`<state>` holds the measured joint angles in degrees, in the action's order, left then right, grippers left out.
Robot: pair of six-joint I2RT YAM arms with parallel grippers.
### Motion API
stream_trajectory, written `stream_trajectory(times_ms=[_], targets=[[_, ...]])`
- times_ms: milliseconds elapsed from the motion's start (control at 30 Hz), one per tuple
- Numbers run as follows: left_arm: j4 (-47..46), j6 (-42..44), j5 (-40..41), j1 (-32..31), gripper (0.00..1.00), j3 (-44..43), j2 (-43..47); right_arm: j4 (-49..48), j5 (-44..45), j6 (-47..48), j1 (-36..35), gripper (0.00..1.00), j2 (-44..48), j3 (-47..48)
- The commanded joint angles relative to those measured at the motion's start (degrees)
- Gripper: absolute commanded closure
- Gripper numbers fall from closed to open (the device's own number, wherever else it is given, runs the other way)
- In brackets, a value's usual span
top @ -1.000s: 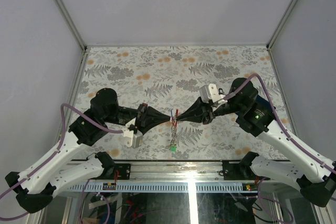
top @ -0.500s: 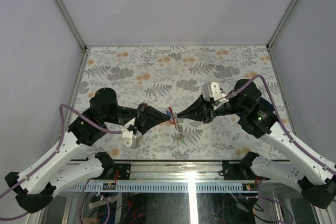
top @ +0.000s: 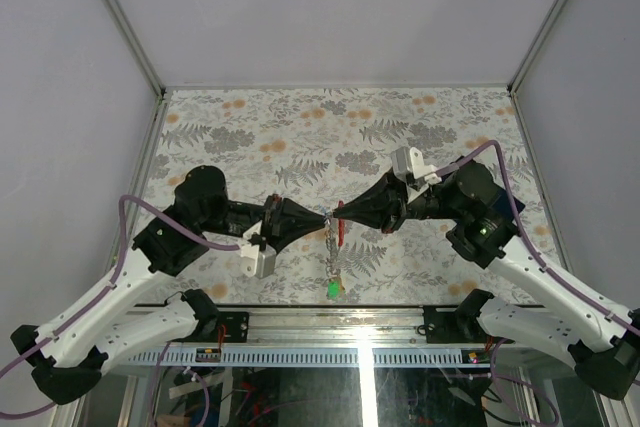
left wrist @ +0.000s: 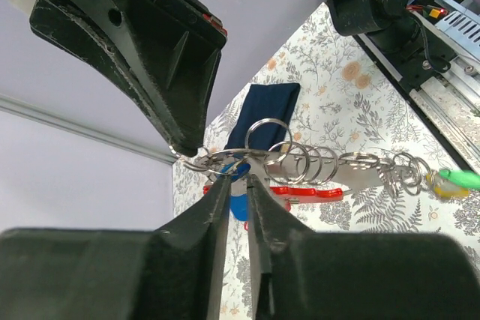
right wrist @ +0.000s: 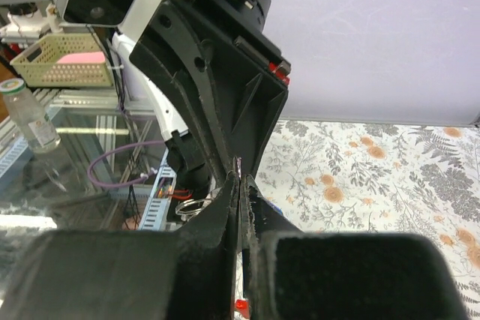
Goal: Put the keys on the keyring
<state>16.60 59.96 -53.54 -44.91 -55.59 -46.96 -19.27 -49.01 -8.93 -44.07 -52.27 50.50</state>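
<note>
tagged keys (left wrist: 300, 191) on midair keyring (left wrist: 264, 157)

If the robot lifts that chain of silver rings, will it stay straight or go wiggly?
Probably wiggly: the chain of rings is separate linked loops, so it should flop. It would likely swing too, with the green tag weighting its end.

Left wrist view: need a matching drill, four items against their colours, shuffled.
Items:
1. cloth
2. chain of rings
3. tag at the chain's far end
4. tag seen through the left gripper slit

Colours:
a. green
b. silvery
c. dark navy
d. blue

Pairs: 1-c, 2-b, 3-a, 4-d
</note>
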Motion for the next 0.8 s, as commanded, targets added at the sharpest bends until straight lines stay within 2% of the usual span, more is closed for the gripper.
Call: stream_trajectory(times_ms=[0,100,200,367,600,767], targets=[[-1.74,-1.39,0.69,-0.14,0.84,-0.82,0.10,-14.15,5.43,-6.45,0.33,1.00,2.66,-1.28],[-3.44,-4.02,1.78,-0.10,0.77,-0.49,0.46,-15.52,6.90,-6.89,0.35,1.00,3.33,-2.21],[-9.66,-10.43,4.52,-0.12,0.73,1.38,1.99,-14.73,7.09,-5.06,0.36,1.00,4.11,-2.66],[-29.05,-34.64,16.51,-0.09,0.70,6.99,5.12,-8.50,5.66,1.12,0.31,1.00,5.08,-1.65],[-40.60,-56.66,28.34,-0.14,0.69,9.69,6.53,-4.56,6.51,4.95,0.37,1.00,6.23,-0.89],[-52.13,-68.38,27.35,-0.14,0.66,13.35,5.99,-7.40,8.90,4.13,0.31,1.00,6.08,-0.82]])
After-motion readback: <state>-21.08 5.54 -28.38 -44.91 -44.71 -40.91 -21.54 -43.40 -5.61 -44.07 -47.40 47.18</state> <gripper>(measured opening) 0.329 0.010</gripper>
